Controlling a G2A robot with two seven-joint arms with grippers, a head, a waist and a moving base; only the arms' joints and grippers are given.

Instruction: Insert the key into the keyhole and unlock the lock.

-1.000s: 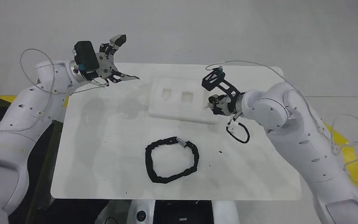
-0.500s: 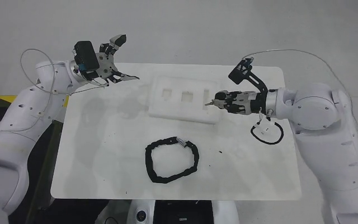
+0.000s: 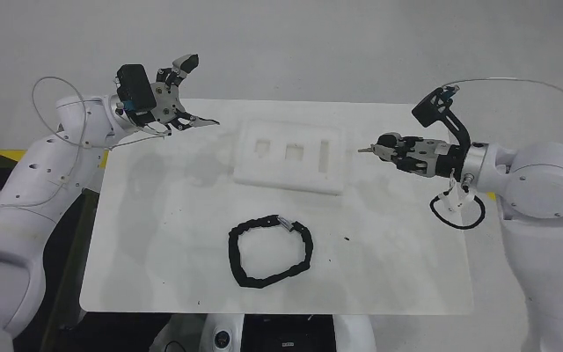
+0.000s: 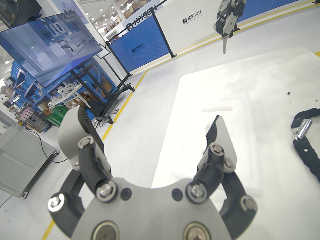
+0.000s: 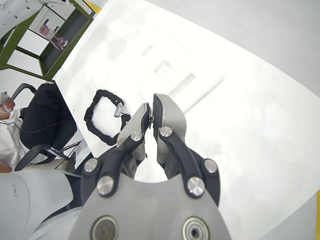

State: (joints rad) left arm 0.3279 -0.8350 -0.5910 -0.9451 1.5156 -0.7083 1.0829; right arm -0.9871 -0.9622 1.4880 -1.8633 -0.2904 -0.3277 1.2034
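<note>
The right tool (image 3: 378, 148) (image 5: 150, 114) was clamped on the key (image 3: 363, 150), whose bare tip stuck out ahead of it toward the white foam block (image 3: 288, 157). A second earlier that tool had hung over the block's near end. Half a second earlier it still had its fingertips over that end, and by this moment it stood well apart from the block, above the far right part of the worktop (image 3: 176, 264). The black chain lock (image 3: 270, 253) had not shifted and lay well away from the right tool, on the robot's side of the block, with its metal cylinder (image 3: 284, 222) on the loop's block side. The left tool (image 3: 201, 91) (image 4: 148, 116) had stayed put, jaws spread wide and holding nothing, at the worktop's opposite corner. From there the right tool could be seen far off across the block, the key hanging below its fingers.

In the right wrist view the pads (image 5: 157, 111) hid nearly all of the key. The frame edge cut off the chain in the left wrist view, leaving the cylinder and a short run of links. The keyhole could not be made out in any view.
</note>
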